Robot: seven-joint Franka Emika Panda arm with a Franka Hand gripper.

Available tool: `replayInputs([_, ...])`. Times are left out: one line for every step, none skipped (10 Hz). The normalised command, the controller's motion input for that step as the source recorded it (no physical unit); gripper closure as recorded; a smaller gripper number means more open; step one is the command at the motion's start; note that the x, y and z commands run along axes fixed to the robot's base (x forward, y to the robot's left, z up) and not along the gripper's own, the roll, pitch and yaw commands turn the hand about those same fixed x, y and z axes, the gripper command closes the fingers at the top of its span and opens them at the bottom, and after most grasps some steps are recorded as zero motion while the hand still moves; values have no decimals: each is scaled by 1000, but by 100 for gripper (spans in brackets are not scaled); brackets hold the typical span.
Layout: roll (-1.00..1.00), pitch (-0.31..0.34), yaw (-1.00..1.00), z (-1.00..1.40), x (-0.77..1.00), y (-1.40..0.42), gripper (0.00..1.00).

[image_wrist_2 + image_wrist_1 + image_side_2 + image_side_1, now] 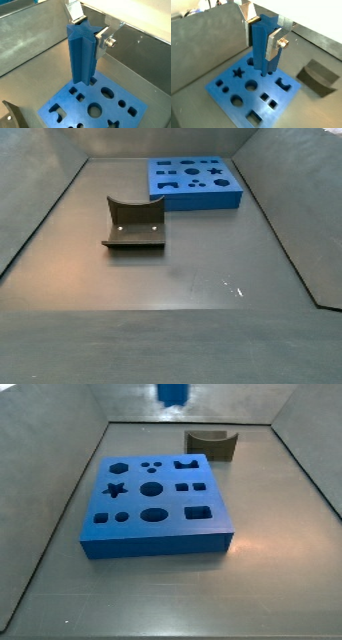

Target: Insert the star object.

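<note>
My gripper (pixel 263 35) is shut on the star object (pixel 262 47), a long bright-blue peg with a star-shaped cross-section, held upright by its upper part. Both wrist views show it, and its star-shaped end face shows between the fingers (pixel 83 31). Its lower end hangs above the blue holed block (pixel 254 102), well clear of it. The star-shaped hole (pixel 238 73) lies to one side of the peg's lower end. In a side view only the peg's lower end (pixel 173 393) shows, high over the back of the bin, with the block (pixel 154 534) and its star hole (pixel 116 489) below. The block also shows in a side view (pixel 201 196).
The dark grey curved fixture (pixel 211 444) stands on the floor beside the block and shows in the other views too (pixel 134 223) (pixel 318 77). Grey bin walls (pixel 54 484) slope up around the floor.
</note>
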Motion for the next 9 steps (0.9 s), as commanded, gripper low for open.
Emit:
replayInputs([-140,-50,-471,-1000,-783,151,100])
replayInputs([-133,-54,-483,-1000,-771,180,100])
replayInputs([-124,-59,-500,-1000,-760,194,100])
replayInputs([-121,-66,-480,-1000,-791,203,100])
replayInputs([-64,0,-423,-726,-837,51,100])
replayInputs([0,-70,-403,-563,-903,0,100])
replayInputs([0,-51,-406,-320,-849,0,100])
replayInputs([-6,-47,-491,-140,-623,-126,100])
replayInputs([0,-14,-640,-149,-343,-117,100])
